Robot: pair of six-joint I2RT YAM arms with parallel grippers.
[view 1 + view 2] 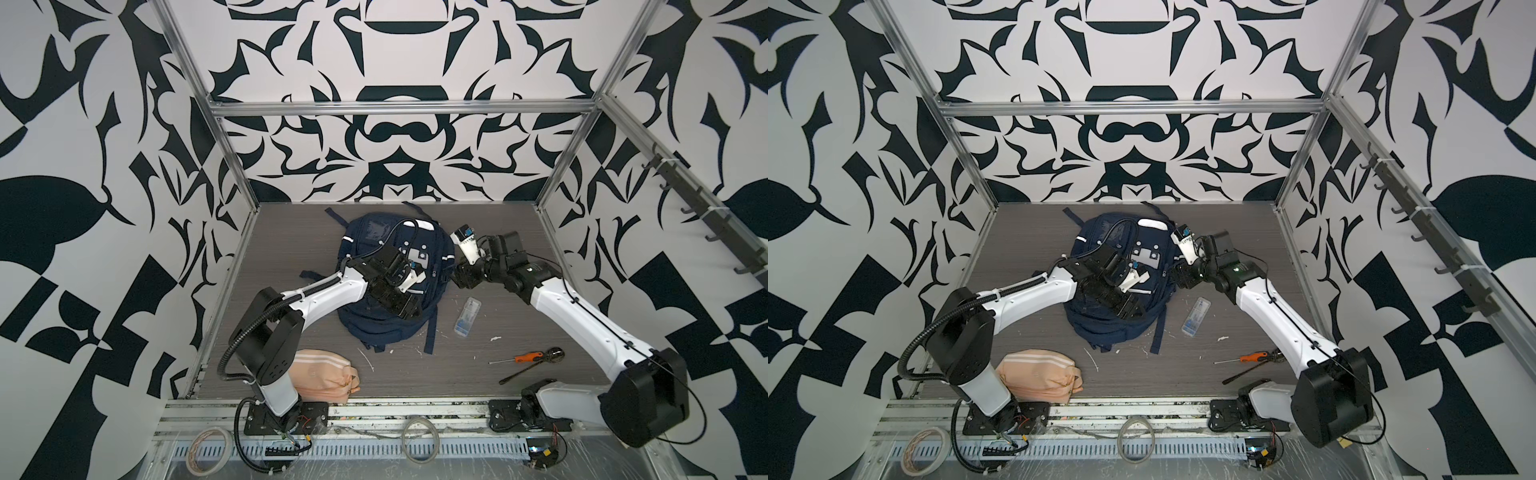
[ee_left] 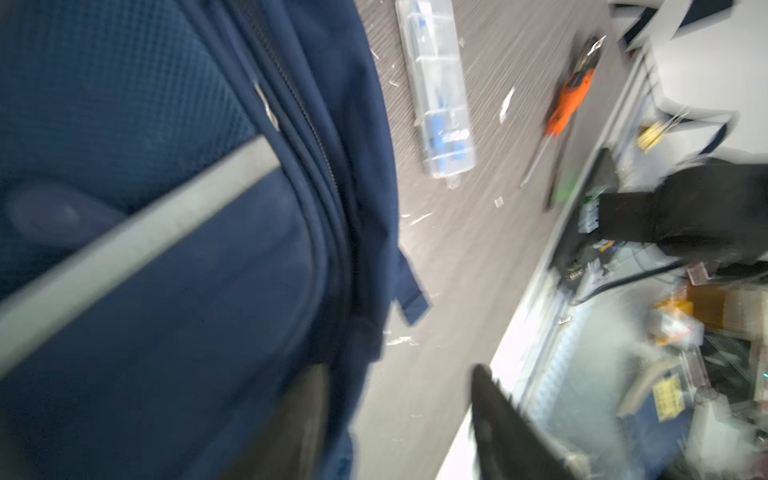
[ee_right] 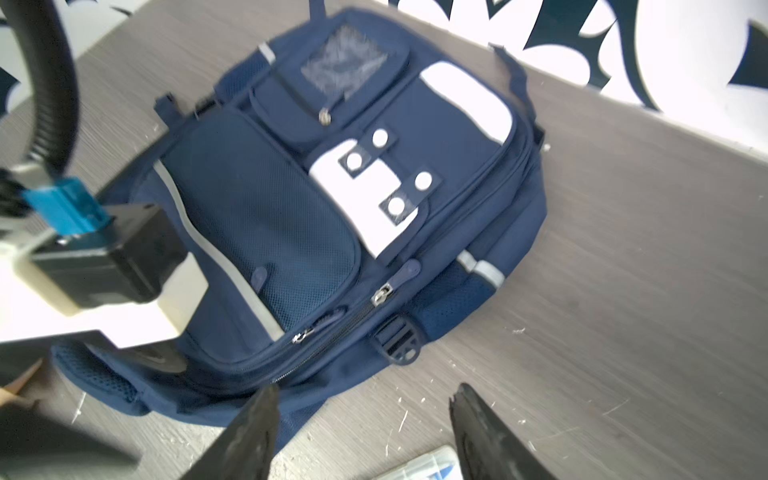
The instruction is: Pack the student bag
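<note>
Over the bag, zipped shut face-up on the table, my L gripper gapes empty, R gripper likewise just beside it; packing's barely begun, imo, so next I need a fine pinch on a zip pull to open it.

The left arm stretches inward, its left gripper angled down, jaws parted (fingers well apart). The right arm bends inward too, right gripper likewise spread.

The student bag lies centre, case at its right, pouch front-left.
</note>
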